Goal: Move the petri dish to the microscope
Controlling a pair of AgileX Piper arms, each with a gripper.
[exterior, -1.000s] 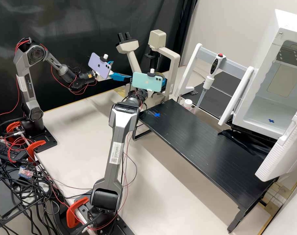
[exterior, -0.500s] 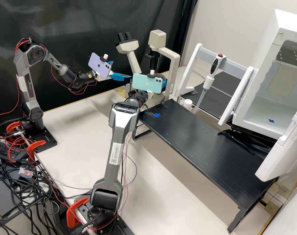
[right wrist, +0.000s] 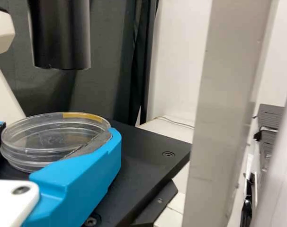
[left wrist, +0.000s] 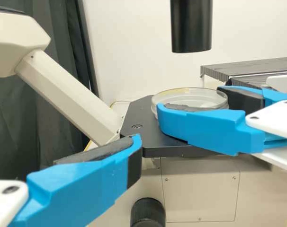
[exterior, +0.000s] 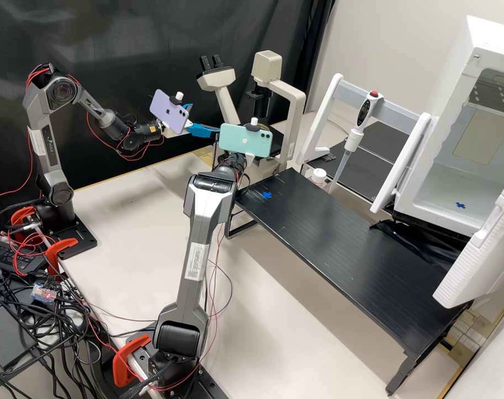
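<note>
In the high view my left gripper [exterior: 206,119] is beside the microscope [exterior: 225,100], fingers apart with nothing between them; the left wrist view has one finger of the left gripper [left wrist: 127,153] in front of the stage [left wrist: 155,139]. Behind the teal phone, my right gripper [exterior: 250,158] is at the microscope stage in the high view. The clear petri dish [right wrist: 44,137] lies between the pads of the right gripper [right wrist: 56,132] in the right wrist view, over the black stage. From the left wrist view too, the dish [left wrist: 193,97] is held between those fingers, below the black tube [left wrist: 192,28].
A low black table [exterior: 340,238] runs right of the microscope, with a white cup [exterior: 319,176] behind it. A pipette [exterior: 352,133] hangs on a white stand. The open white box [exterior: 457,183] is at the right. A beige microscope column [right wrist: 224,113] stands close by the right gripper.
The right arm's wrist and teal phone have shifted slightly left in the high view. The left arm has kept still.
</note>
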